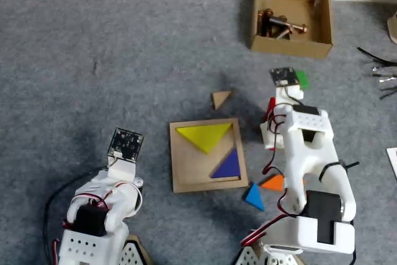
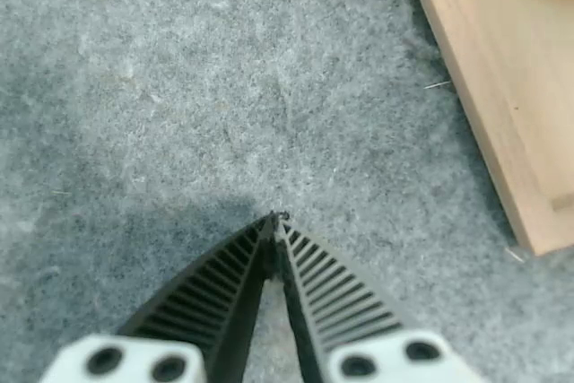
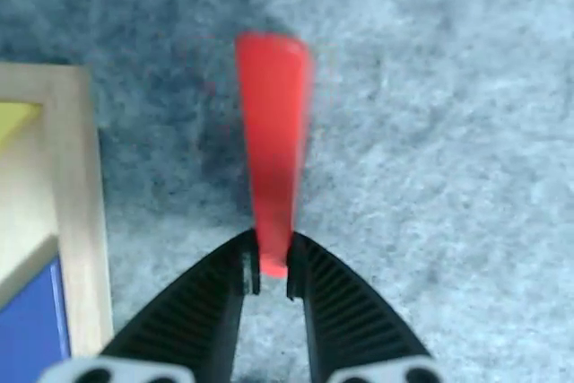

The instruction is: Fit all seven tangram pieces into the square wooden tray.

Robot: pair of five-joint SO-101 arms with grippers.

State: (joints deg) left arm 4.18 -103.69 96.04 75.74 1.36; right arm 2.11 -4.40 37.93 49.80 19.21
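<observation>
Wood-coloured tray [image 1: 177, 184] holds two pieces in the high view, a yellow triangle [image 1: 203, 136] and a dark blue triangle [image 1: 227, 166]. The other five are outside it, so I judge most work remains.

From the left wrist, the left gripper [image 2: 273, 219] is closed on nothing, near the tray's corner.

From the right wrist, the right gripper [image 3: 269, 262] pinches the red piece [image 3: 272, 168] just beside the tray.

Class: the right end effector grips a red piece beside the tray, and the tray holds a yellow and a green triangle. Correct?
Not quite. With the yellow triangle, the tray holds a blue triangle, not a green one; the high view shows this. The right end effector does grip the red piece beside the tray.
</observation>
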